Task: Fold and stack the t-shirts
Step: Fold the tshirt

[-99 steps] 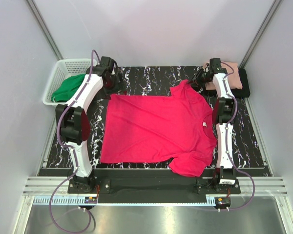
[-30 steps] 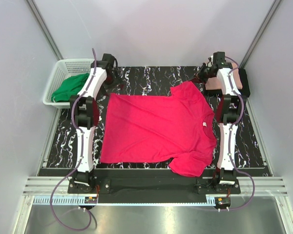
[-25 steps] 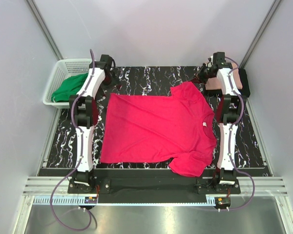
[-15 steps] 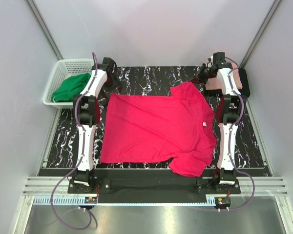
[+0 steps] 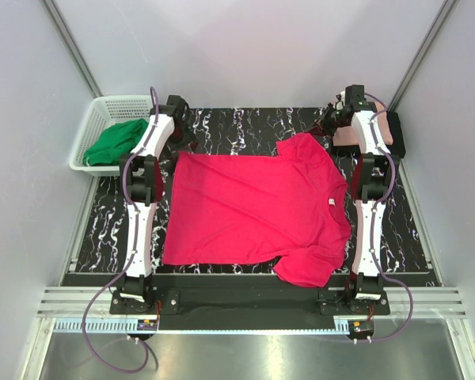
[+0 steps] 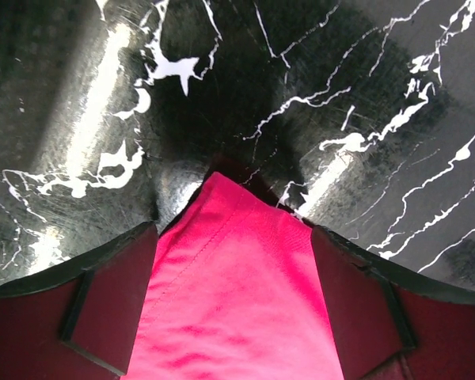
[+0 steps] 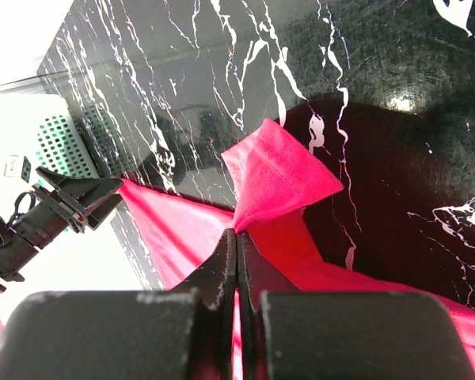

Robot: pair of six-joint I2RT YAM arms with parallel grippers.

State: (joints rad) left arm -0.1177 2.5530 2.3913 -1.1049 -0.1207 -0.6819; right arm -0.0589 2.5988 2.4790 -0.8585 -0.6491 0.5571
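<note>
Soft-looking, light crimson t-shirt point(image 5: 253, 210) lies flat on the surface point(image 5: 245, 127). The right fingers point(image 7: 220, 277) pinch its far-right sleeve. The left fingers point(image 6: 111, 297), spread, straddle the far-left hem corner: grip there.

I saw the crimson t-shirt point(image 5: 253, 210) as soft matt cloth with a stitched hem; the table top point(image 5: 237, 127) looked glossy, black veined with white, throwing back glare; the basket point(image 5: 103, 107) read as white perforated plastic; the rail point(image 5: 71, 302) was ribbed bare metal.
</note>
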